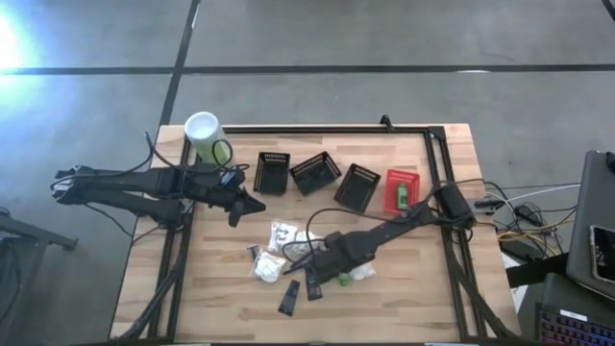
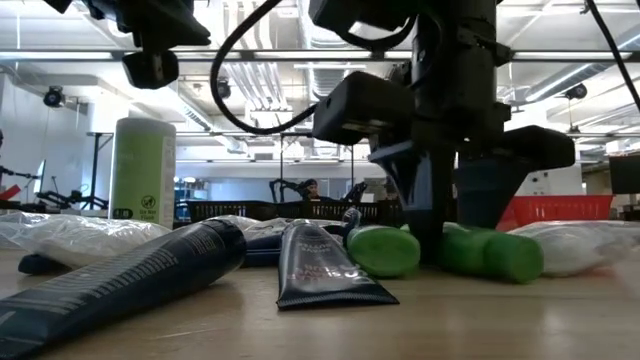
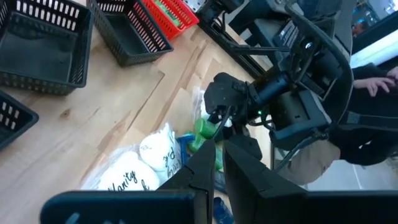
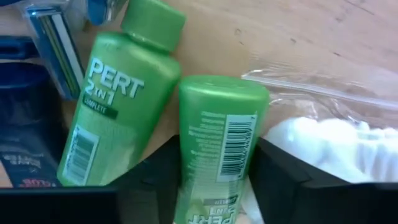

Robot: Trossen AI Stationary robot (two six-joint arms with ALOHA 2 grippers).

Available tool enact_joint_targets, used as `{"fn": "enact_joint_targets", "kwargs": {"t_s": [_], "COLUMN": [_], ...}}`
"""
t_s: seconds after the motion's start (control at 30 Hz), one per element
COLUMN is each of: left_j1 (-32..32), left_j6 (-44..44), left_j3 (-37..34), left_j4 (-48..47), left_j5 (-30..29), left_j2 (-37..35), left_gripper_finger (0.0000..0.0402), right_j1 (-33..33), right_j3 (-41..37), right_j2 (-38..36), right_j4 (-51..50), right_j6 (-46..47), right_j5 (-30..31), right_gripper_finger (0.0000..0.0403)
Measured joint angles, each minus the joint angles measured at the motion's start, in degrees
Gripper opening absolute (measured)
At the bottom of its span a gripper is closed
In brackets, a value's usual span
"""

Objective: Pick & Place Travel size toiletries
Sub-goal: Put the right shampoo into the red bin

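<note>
Where the right end effector (image 4: 214, 186) reaches down among the toiletries on the table (image 1: 221, 298), its fingers clasp a bright green bottle (image 4: 214, 149) showing a barcode. A second green Pert bottle (image 4: 118, 106) lies touching it. The left end effector (image 1: 258, 204) hovers closed near the black baskets (image 1: 272, 173).

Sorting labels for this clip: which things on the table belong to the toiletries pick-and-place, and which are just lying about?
Job:
green Pert bottles
dark tubes
white wrapped packets
razor
black baskets
red basket
right tool astride one bottle

Lying about:
pale-green canister
cables
</note>
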Motion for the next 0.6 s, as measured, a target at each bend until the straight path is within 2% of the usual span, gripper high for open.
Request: {"fn": "enact_joint_targets", "kwargs": {"t_s": [0.13, 0.33, 0.43, 0.53, 0.6], "left_j1": [-0.02, -0.05, -0.08, -0.06, -0.08], "left_j6": [0.09, 0.14, 0.15, 0.71, 2.13], "left_j3": [-0.20, -0.33, -0.33, -0.35, -0.35], "left_j4": [-0.05, -0.05, -0.05, -0.04, -0.02], "left_j5": [0.03, 1.39, 1.49, 1.45, 1.34], "left_j2": [-0.03, -0.03, -0.03, -0.01, -0.01], "left_gripper_finger": [0.0035, 0.0035, 0.0035, 0.0035, 0.0035], "right_j1": [1.21, 1.91, 1.11, -1.72, -5.08], "right_j3": [0.25, 0.39, 0.31, -0.83, -2.87], "right_j2": [-3.40, -12.20, -16.84, -21.47, -25.32], "right_j4": [-0.57, -4.07, -15.54, -29.12, -33.24], "right_j6": [2.15, 8.29, 12.81, 14.87, 13.86], "right_j5": [2.77, 12.11, 15.67, 15.99, 15.99], "right_gripper_finger": [0.0118, 0.0122, 0.0126, 0.0123, 0.0120]}}
